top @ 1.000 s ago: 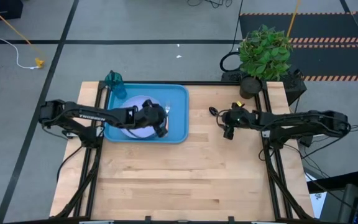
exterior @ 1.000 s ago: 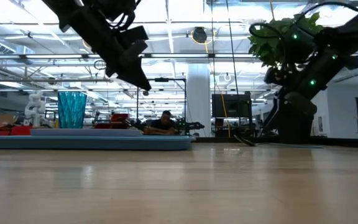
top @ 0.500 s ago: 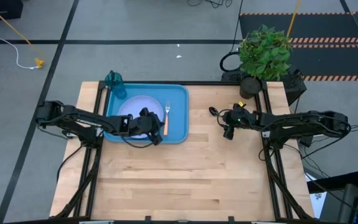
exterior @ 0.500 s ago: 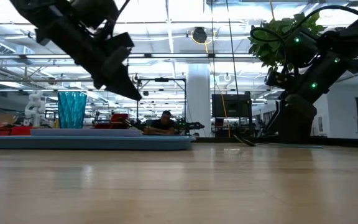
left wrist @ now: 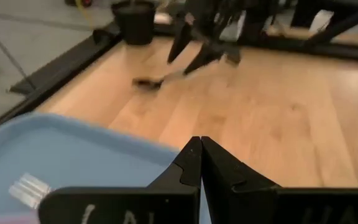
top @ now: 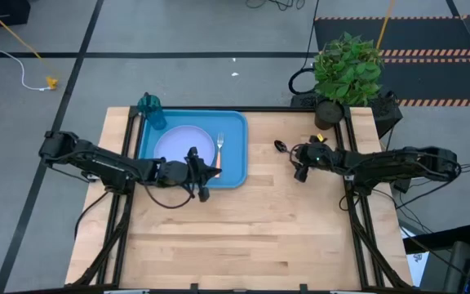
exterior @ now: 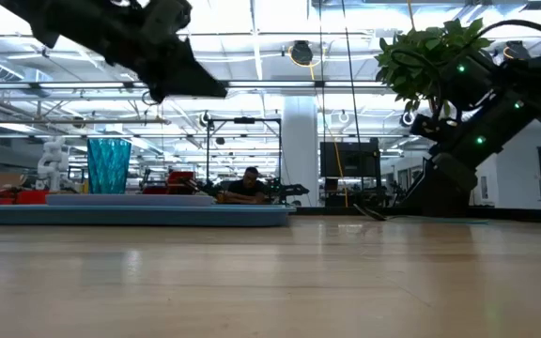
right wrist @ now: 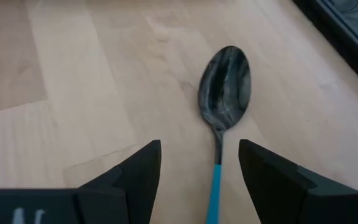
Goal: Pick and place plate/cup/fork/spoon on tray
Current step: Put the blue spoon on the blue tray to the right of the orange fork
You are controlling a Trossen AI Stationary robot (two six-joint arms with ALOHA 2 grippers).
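The blue tray (top: 237, 122) lies at the table's far left with the pale plate (top: 179, 144) flat in it. The fork (top: 219, 151) lies on the tray floor right of the plate, tines toward the far edge. The teal cup (top: 151, 109) stands at the tray's far left corner. My left gripper (top: 213, 171) hovers shut above the tray's near right part, holding nothing. The spoon (right wrist: 224, 84) lies on bare wood right of the tray. My right gripper (right wrist: 199, 146) stands open just above the spoon's blue handle (right wrist: 215, 190), one finger on each side.
A potted plant (top: 346, 69) stands at the table's far right corner, behind my right arm. Bare wood (top: 243, 237) fills the near half of the table. In the low view a person (exterior: 249, 182) sits in the room beyond the table.
My left gripper, shut throughout, has drawn back from over the plate toward the tray's near edge and tipped up a little, still slanting down. The fork stays on the tray. My right gripper has sunk a little toward the spoon.
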